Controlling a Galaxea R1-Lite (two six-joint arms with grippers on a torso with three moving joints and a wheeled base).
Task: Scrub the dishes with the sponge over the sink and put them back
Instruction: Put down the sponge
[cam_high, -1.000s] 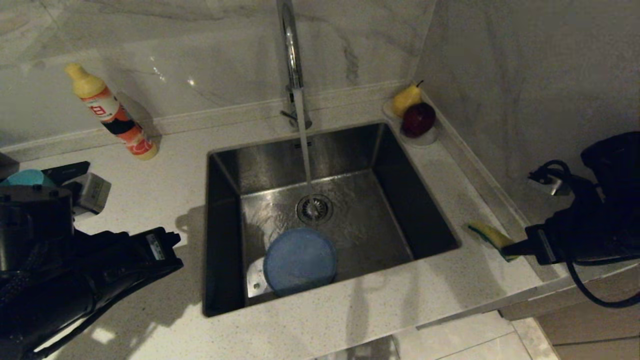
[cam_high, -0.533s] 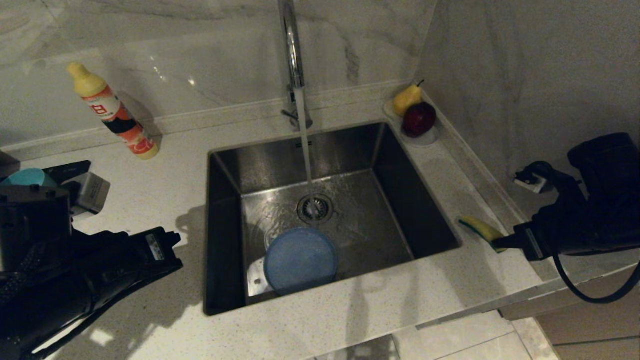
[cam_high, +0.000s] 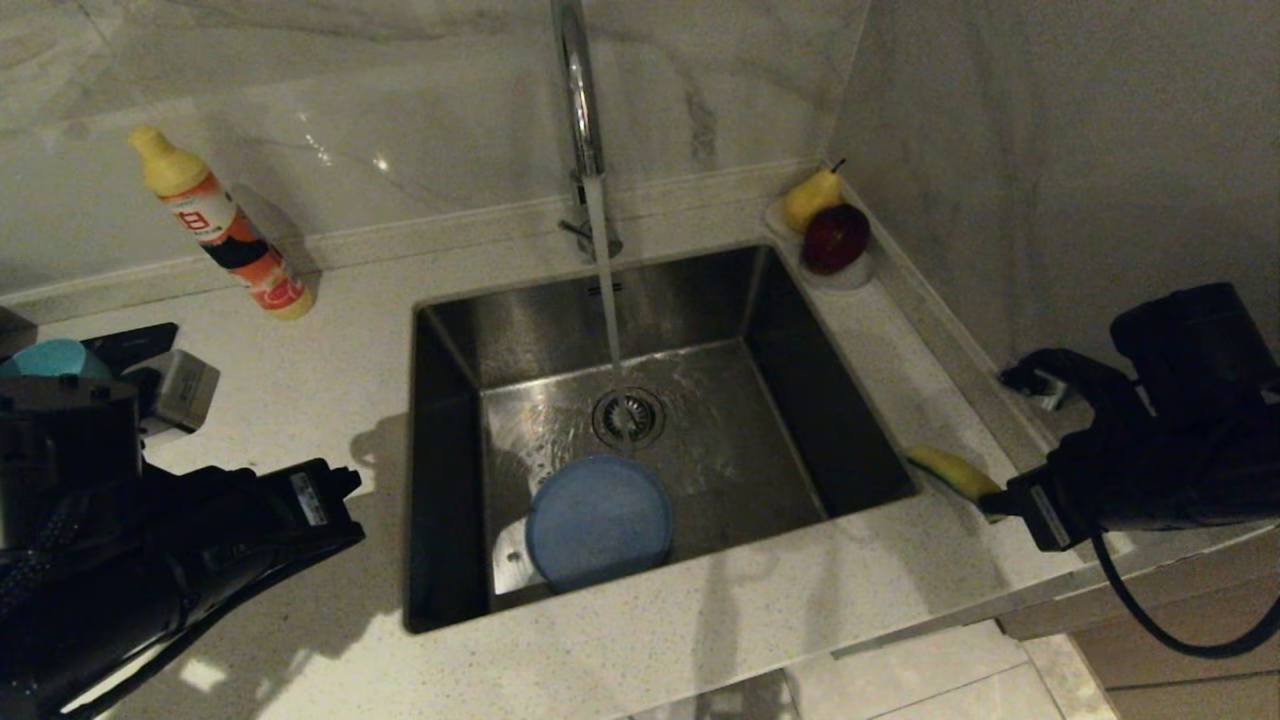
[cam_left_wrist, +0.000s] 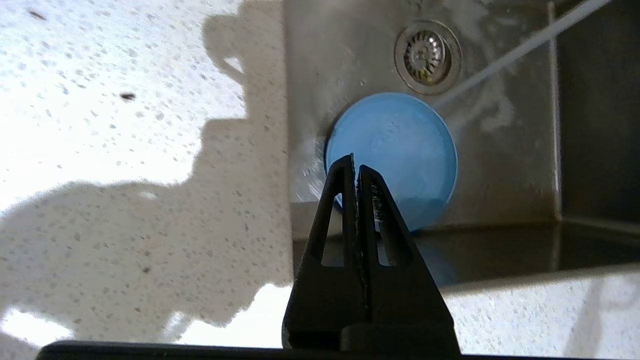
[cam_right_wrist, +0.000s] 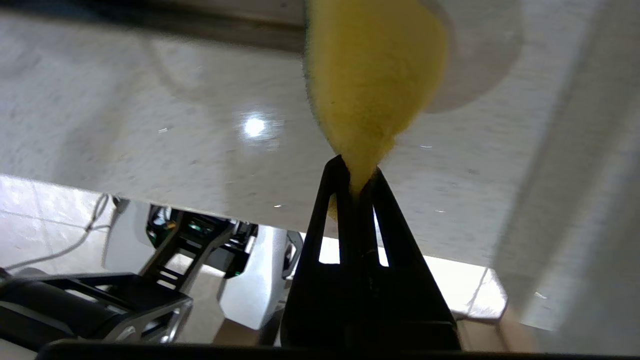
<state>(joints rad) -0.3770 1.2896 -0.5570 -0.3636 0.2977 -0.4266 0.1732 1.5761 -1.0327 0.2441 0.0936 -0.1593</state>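
A light-blue plate (cam_high: 598, 520) lies on the floor of the steel sink (cam_high: 745, 450), close to its front wall and beside the drain. The left wrist view shows that plate (cam_left_wrist: 400, 145) just past my left gripper (cam_left_wrist: 355, 164). This left gripper (cam_high: 345, 485) hovers over the counter left of the sink, shut and empty. My right gripper (cam_high: 995, 500) is shut on one end of the yellow sponge (cam_high: 948, 468), held just off the sink's right rim. Its jaws (cam_right_wrist: 356, 175) pinch the sponge (cam_right_wrist: 375, 80). A teal bowl (cam_high: 55, 355) peeks out behind my left arm.
Water runs from the chrome tap (cam_high: 580, 100) onto the drain (cam_high: 628, 417). A detergent bottle (cam_high: 222, 225) leans at the back left. A small dish with a pear and an apple (cam_high: 825, 235) sits in the back right corner. A marble wall rises along the right.
My right gripper has carried the sponge leftward, nearer the sink's right rim. The left arm and the plate have stayed where they were.
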